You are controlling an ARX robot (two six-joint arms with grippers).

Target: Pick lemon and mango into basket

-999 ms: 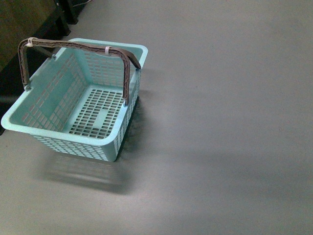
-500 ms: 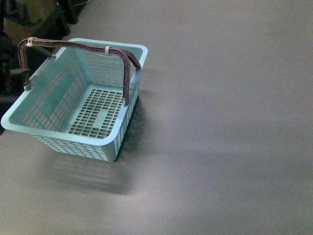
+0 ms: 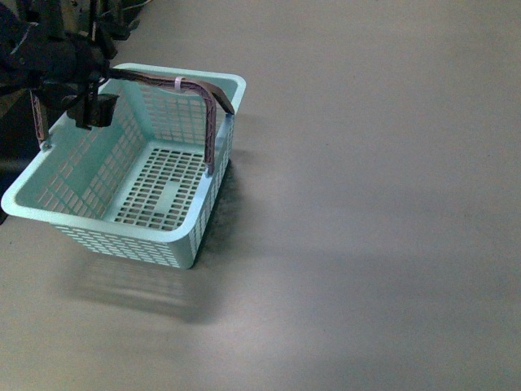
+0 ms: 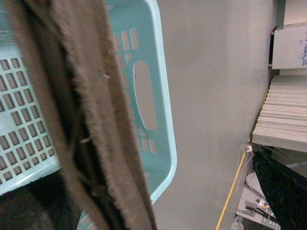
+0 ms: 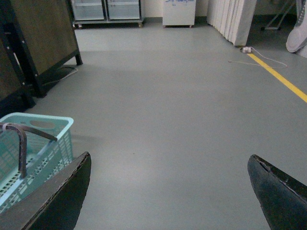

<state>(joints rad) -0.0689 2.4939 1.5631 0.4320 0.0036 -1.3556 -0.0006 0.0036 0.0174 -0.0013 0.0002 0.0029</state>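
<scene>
Widely parted right jaws above floor (image 5: 168,120).

Blue lettering on the white cabinet (image 5: 178,13) is unreadable.

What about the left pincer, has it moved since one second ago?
Yes. The left pincer came in from the left, to above the left rim of the basket.

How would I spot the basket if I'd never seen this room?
On the grey floor, look left, under the dark left arm. The basket is pale aqua slotted plastic with brown handles; nothing else there shares that colour.
</scene>
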